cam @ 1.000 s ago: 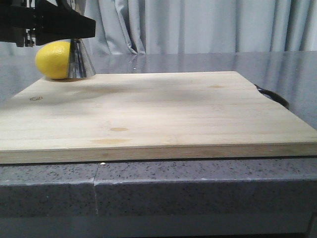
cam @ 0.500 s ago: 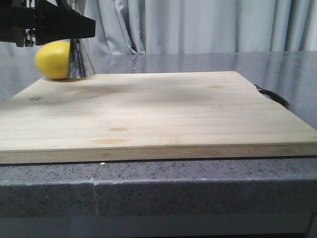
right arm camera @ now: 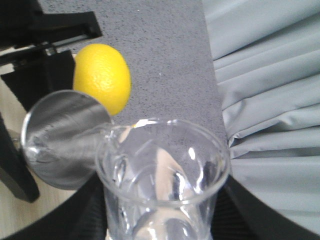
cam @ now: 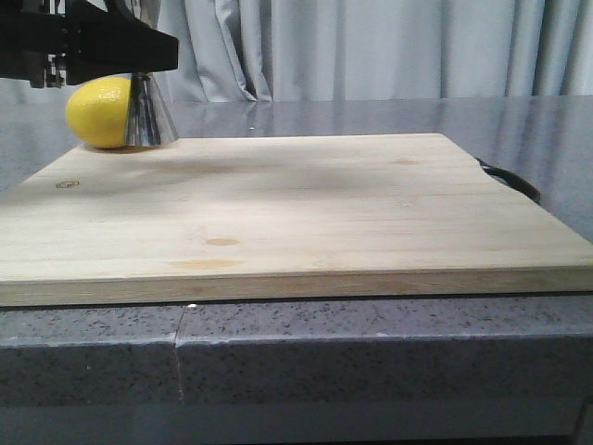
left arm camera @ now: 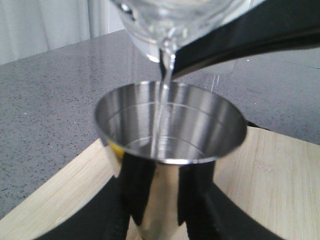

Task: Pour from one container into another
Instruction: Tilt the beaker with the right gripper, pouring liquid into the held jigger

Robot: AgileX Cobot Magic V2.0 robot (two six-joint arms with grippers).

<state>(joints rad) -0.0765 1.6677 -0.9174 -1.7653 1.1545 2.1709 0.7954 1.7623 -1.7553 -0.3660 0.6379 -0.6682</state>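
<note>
The clear glass beaker (right arm camera: 165, 170) is tilted in my right gripper (right arm camera: 162, 217), which is shut on its body, and its lip hangs over the steel jigger (right arm camera: 60, 145). A thin stream of clear liquid (left arm camera: 162, 100) falls from the beaker (left arm camera: 170, 15) into the jigger's upper cup (left arm camera: 200, 125). My left gripper (left arm camera: 167, 200) is shut on the jigger's waist and holds it upright at the board's far left corner. In the front view only the jigger's lower cone (cam: 150, 116) shows under the left gripper (cam: 139, 56); the beaker is out of view there.
A yellow lemon (cam: 97, 113) lies touching the jigger's far left side. A large wooden cutting board (cam: 296, 213) covers the grey stone counter (cam: 371, 352). A dark curved object (cam: 510, 181) peeks out at the board's right edge. Curtains (cam: 371, 46) hang behind.
</note>
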